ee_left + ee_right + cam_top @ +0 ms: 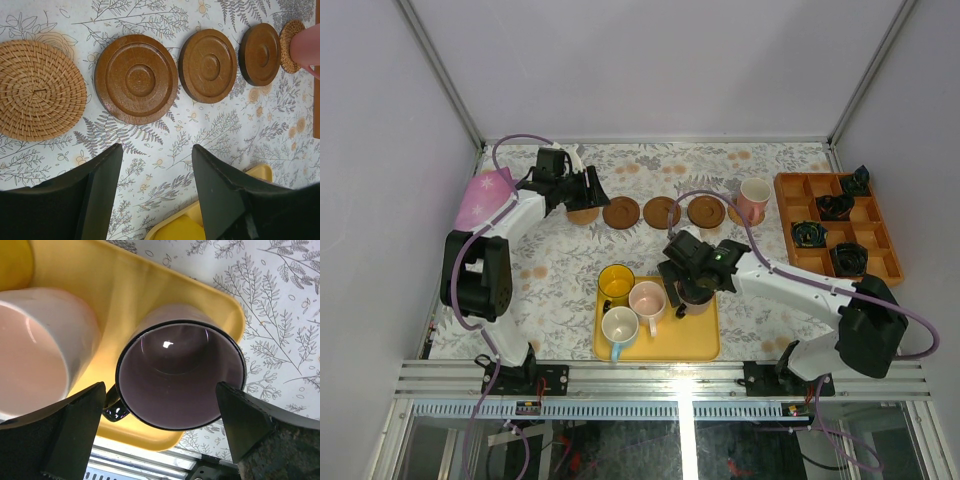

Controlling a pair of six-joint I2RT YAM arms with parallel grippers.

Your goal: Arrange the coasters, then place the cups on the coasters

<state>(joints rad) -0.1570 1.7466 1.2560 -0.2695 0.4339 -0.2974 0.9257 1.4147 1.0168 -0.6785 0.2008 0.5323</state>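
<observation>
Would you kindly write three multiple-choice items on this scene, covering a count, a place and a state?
1. Cups on the yellow tray: A) two; B) three; C) four.
2. The salmon cup stands: A) on the end coaster; B) in the orange box; C) on the tray.
3. The right gripper is: A) shut, empty; B) open astride the purple cup; C) open above the salmon cup.
Answers: 1C, amber cup, pale pink cup, white cup, purple cup; 2A, woven coaster shows beneath it; 3B, fingers flank its rim, apart.
</observation>
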